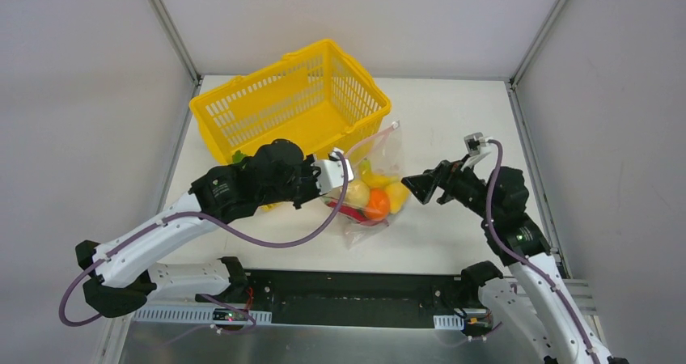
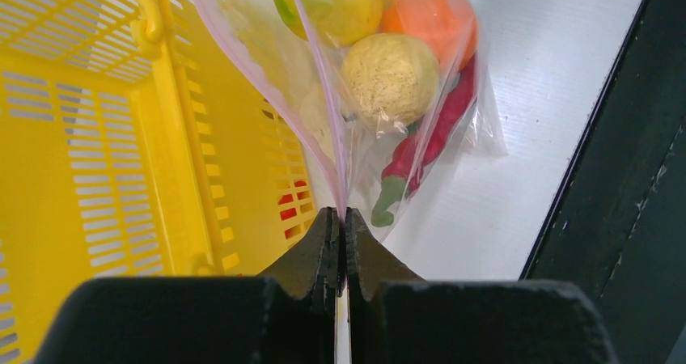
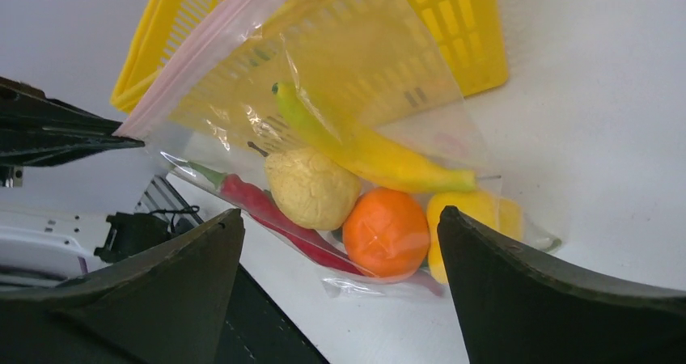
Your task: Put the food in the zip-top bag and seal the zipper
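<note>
The zip-top bag (image 1: pixel 387 158) hangs tilted over the table, lifted by one corner of its pink zipper (image 1: pixel 368 141). My left gripper (image 1: pixel 336 170) is shut on that zipper (image 2: pixel 323 97) end, jaws pressed together around the strip. The food lies inside the bag: a yellow banana (image 3: pixel 364 150), an orange fruit (image 3: pixel 387 232), a pale yellow round fruit (image 3: pixel 311 188), a red chili (image 3: pixel 267 210) and a yellow lemon (image 3: pixel 473 210). My right gripper (image 1: pixel 417 188) stands open just right of the bag, apart from it, its fingers (image 3: pixel 518 291) wide with nothing between them.
The yellow plastic basket (image 1: pixel 291 105) stands behind and left of the bag, close against my left gripper. Something green (image 1: pixel 239 155) shows at its near left corner. The table's dark front edge (image 1: pixel 348 287) runs just below the bag.
</note>
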